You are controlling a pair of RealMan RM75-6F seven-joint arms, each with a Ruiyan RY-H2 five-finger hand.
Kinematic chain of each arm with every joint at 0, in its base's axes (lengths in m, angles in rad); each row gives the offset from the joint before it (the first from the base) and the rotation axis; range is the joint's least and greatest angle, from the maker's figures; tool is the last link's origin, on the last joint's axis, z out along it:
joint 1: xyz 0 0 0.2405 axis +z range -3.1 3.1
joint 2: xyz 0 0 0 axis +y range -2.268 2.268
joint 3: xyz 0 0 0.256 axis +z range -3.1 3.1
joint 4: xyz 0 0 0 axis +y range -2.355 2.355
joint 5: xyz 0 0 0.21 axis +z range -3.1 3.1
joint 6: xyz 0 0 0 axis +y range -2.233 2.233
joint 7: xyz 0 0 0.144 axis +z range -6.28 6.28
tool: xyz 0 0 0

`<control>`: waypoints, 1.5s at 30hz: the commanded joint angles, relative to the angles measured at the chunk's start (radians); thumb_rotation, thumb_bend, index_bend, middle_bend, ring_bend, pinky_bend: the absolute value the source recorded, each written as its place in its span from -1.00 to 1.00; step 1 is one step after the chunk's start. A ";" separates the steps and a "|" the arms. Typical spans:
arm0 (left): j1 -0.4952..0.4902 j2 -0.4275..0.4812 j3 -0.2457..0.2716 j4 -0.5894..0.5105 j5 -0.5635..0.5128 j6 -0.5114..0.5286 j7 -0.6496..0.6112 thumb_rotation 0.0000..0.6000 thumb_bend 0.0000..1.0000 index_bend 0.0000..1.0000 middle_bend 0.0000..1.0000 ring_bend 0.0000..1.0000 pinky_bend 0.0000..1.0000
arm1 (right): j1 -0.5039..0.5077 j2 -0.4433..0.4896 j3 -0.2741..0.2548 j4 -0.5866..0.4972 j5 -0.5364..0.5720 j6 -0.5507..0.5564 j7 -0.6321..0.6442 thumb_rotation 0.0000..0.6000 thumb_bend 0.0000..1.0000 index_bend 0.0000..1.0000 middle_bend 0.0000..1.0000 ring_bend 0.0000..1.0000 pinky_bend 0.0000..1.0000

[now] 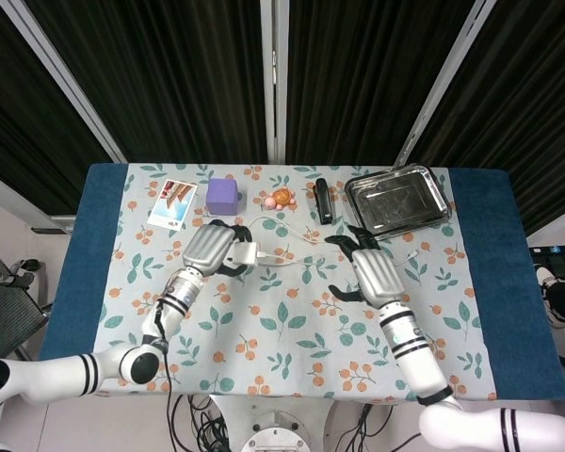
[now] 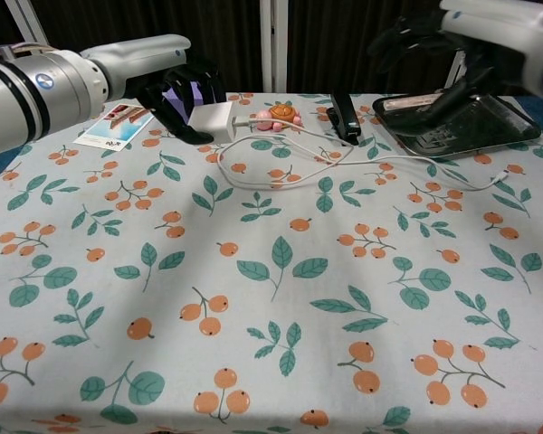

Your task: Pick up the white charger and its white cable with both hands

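My left hand [image 1: 212,250] grips the white charger [image 1: 246,254] and holds it lifted off the floral tablecloth; in the chest view the left hand [image 2: 175,90] carries the charger [image 2: 212,117] in front of the purple cube. The white cable [image 2: 398,162] hangs from the charger, loops on the cloth and trails right toward the tray; the cable [image 1: 301,234] crosses the table's middle. My right hand [image 1: 371,273] hovers over the cable's right stretch with fingers spread and holds nothing. The chest view shows the right hand [image 2: 439,36] high at top right.
Along the back stand a purple cube [image 1: 222,196], a small turtle toy [image 1: 280,198], a black stapler [image 1: 322,200] and a metal tray [image 1: 398,200]. A picture card [image 1: 172,204] lies at the back left. Blue cloth borders both table ends.
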 commanded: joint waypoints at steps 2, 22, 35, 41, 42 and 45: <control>-0.014 -0.010 0.000 -0.022 -0.010 0.015 0.021 1.00 -0.27 0.13 0.14 -0.16 -0.46 | 0.113 -0.168 0.050 0.125 0.122 0.073 -0.112 1.00 -0.64 -0.38 -0.49 -0.99 -1.00; -0.061 -0.073 0.002 -0.040 -0.085 0.079 0.124 1.00 -0.27 0.13 0.14 -0.16 -0.45 | 0.259 -0.405 0.135 0.331 0.262 0.141 -0.168 1.00 -0.54 -0.05 -0.43 -0.94 -1.00; -0.078 -0.091 0.005 -0.021 -0.107 0.092 0.148 1.00 -0.27 0.13 0.14 -0.16 -0.44 | 0.266 -0.424 0.147 0.370 0.288 0.113 -0.121 1.00 -0.53 -0.02 -0.42 -0.94 -1.00; -0.081 -0.096 0.010 -0.016 -0.105 0.099 0.156 1.00 -0.27 0.13 0.14 -0.16 -0.45 | 0.274 -0.431 0.150 0.382 0.297 0.103 -0.114 1.00 -0.50 -0.01 -0.42 -0.94 -1.00; -0.081 -0.097 0.011 -0.016 -0.103 0.102 0.157 1.00 -0.27 0.13 0.14 -0.16 -0.45 | 0.276 -0.431 0.150 0.385 0.298 0.103 -0.115 1.00 -0.50 -0.01 -0.42 -0.94 -1.00; -0.082 -0.097 0.013 -0.015 -0.102 0.105 0.161 1.00 -0.27 0.13 0.14 -0.16 -0.45 | 0.278 -0.433 0.152 0.388 0.302 0.100 -0.112 1.00 -0.48 -0.01 -0.42 -0.94 -1.00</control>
